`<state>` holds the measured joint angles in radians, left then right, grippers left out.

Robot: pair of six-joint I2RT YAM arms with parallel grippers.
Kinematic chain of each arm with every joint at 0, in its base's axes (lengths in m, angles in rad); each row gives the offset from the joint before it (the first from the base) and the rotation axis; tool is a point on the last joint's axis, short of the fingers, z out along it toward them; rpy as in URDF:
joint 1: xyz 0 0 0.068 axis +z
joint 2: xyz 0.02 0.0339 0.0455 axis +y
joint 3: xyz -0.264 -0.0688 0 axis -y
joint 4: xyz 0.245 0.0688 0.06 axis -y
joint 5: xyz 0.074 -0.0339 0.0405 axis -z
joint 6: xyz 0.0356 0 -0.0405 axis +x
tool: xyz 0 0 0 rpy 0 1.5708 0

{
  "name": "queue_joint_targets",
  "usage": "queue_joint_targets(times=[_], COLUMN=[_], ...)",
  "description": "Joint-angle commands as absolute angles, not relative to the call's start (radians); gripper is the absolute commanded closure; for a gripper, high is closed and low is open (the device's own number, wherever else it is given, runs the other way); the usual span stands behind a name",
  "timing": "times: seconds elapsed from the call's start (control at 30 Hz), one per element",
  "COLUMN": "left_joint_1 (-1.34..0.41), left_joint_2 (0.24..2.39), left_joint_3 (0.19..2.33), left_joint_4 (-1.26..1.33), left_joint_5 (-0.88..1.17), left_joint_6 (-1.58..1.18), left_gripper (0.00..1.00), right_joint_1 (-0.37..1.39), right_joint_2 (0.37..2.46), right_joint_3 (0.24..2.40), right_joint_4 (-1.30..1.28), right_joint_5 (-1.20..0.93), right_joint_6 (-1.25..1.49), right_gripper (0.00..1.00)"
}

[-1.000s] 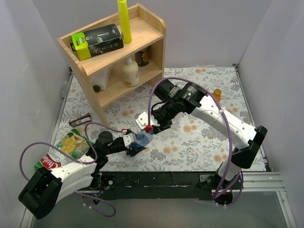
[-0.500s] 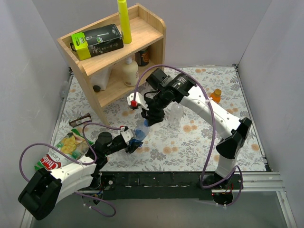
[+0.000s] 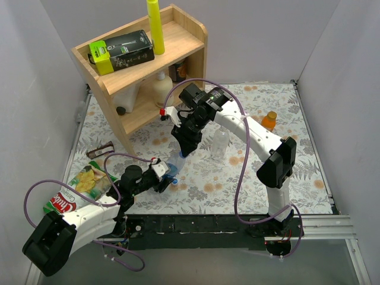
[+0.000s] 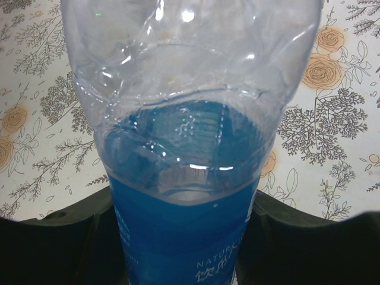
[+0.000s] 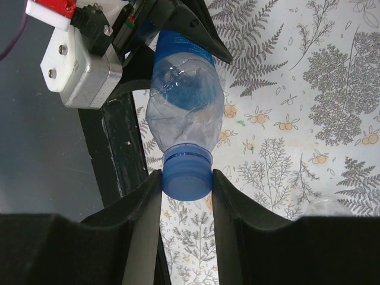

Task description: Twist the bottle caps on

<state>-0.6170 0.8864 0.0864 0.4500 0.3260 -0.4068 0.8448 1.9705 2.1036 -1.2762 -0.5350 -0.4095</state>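
Note:
The clear bottle with the blue label point(image 3: 172, 171) lies tilted in my left gripper point(image 3: 166, 178), which is shut on its labelled body point(image 4: 184, 196). The blue cap point(image 5: 187, 176) sits on the bottle's neck. My right gripper point(image 5: 187, 178) is shut on the cap, with a finger touching each side. In the top view the right gripper point(image 3: 181, 149) reaches down onto the bottle's top end. The clear unlabelled bottle point(image 3: 221, 141) stands just to the right of it. The short orange bottle point(image 3: 269, 120) stands at the far right. Another blue cap lies on the table beside my left gripper's fingers; the third cap is not visible.
A wooden shelf point(image 3: 178, 59) stands at the back left, holding a green-and-black box point(image 3: 120, 51), a yellow tube point(image 3: 155, 24) and a cream lotion bottle point(image 3: 161, 89). A snack bag point(image 3: 77, 190) lies at the near left, with a small dark object point(image 3: 100, 149) behind it.
My right arm has swung left and its wrist has turned over the bottle's top; the fingers stay at the cap. My left gripper still holds the bottle, shifted slightly.

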Motion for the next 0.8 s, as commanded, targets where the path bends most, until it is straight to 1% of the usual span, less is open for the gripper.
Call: queue_joint_targets(times=[0.0,0.07,0.17,0.23,0.27,0.33,0.37,0.4,0.43,0.47,0.53,0.6,0.77], left_joint_1=[-0.624,-0.624,-0.624,-0.624,-0.624,-0.624,-0.624,-0.624,-0.624,-0.624,-0.624,-0.624,-0.624], left_joint_2=[0.825,0.831,0.842,0.847,0.850,0.851,0.856,0.857,0.859,0.865,0.868,0.877,0.897], left_joint_3=[0.133,0.130,0.137,0.137,0.140,0.146,0.149,0.152,0.153,0.155,0.160,0.161,0.179], left_joint_4=[0.690,0.689,0.658,0.647,0.634,0.620,0.609,0.604,0.600,0.591,0.583,0.577,0.511], left_joint_5=[0.361,0.365,0.376,0.376,0.377,0.376,0.379,0.377,0.379,0.382,0.391,0.397,0.465], left_joint_6=[-0.370,-0.370,-0.371,-0.368,-0.365,-0.365,-0.365,-0.365,-0.365,-0.365,-0.370,-0.376,-0.394], left_gripper=[1.00,1.00,1.00,1.00,1.00,1.00,1.00,1.00,1.00,1.00,1.00,1.00,1.00], right_joint_1=[0.868,0.867,0.862,0.859,0.858,0.851,0.845,0.841,0.836,0.830,0.819,0.810,0.764], right_joint_2=[2.014,2.008,2.003,1.999,1.999,1.994,1.990,1.988,1.987,1.991,1.999,1.996,1.945], right_joint_3=[2.096,2.097,2.105,2.118,2.123,2.140,2.151,2.161,2.190,2.209,2.262,2.273,2.287], right_joint_4=[-1.281,-1.281,-1.276,-1.272,-1.269,-1.264,-1.261,-1.255,-1.250,-1.252,-1.261,-1.255,-1.224], right_joint_5=[-0.580,-0.569,-0.543,-0.517,-0.506,-0.499,-0.500,-0.505,-0.517,-0.526,-0.589,-0.620,-0.807], right_joint_6=[-0.350,-0.351,-0.350,-0.341,-0.336,-0.336,-0.330,-0.328,-0.328,-0.325,-0.327,-0.328,-0.393], right_gripper=[0.80,0.77,0.66,0.62,0.57,0.52,0.45,0.34,0.26,0.11,0.10,0.09,0.08])
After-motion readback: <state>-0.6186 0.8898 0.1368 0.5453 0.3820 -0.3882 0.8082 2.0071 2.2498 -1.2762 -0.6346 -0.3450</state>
